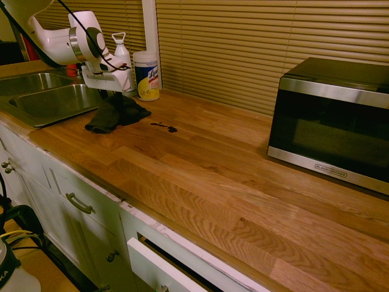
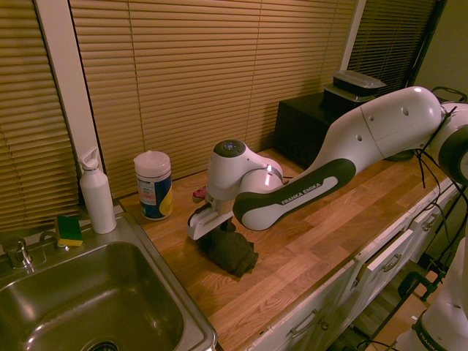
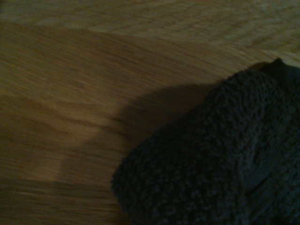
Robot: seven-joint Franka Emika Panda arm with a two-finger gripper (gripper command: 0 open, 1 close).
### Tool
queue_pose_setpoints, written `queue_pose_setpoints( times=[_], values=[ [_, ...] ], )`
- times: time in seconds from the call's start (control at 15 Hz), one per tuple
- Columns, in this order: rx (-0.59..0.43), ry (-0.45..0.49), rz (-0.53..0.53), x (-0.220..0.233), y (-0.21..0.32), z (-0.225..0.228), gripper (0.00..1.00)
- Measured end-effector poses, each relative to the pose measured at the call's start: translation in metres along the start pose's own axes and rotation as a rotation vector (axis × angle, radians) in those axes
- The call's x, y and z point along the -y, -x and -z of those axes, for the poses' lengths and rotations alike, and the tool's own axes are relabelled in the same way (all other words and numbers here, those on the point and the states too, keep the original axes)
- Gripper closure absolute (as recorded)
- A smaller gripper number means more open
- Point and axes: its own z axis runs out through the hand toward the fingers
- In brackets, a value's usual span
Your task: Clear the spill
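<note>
The spill (image 1: pixel 164 127) lay on the table (image 1: pixel 200 158) beside the dark cloth (image 1: pixel 115 114) in the first exterior view but was not visible in the second, while the tool (image 1: pixel 111 93) was down at the cloth, its jaws partly open, whether closing or not impossible to tell, near the wipes canister (image 1: pixel 146 76).

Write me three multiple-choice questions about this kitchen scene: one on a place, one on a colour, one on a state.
1. Where is the spill?
A) in the sink
B) on the wooden counter, beside the cloth
C) on the microwave

2. What colour is the bottle by the sink?
A) red
B) green
C) white

3. How does the cloth lie?
A) bunched up
B) neatly folded
C) hanging over the sink

Answers:
1 B: dark spots show on bare wood near it.
2 C: its body is plainly white.
3 A: it forms a rumpled heap.
</note>
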Motion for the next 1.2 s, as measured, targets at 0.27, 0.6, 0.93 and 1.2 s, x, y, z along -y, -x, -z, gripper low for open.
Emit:
queue_pose_setpoints(
  times=[0.27, 0.6, 0.93, 1.2],
  values=[
    [0.009, 0.001, -0.03, -0.004, -0.012, -0.001, 1.0],
    [0.009, 0.006, -0.069, -0.022, -0.046, -0.005, 1.0],
    [0.018, 0.01, -0.11, -0.053, -0.093, -0.008, 1.0],
    [0.033, 0.01, -0.153, -0.087, -0.136, -0.012, 1.0]
  ],
)
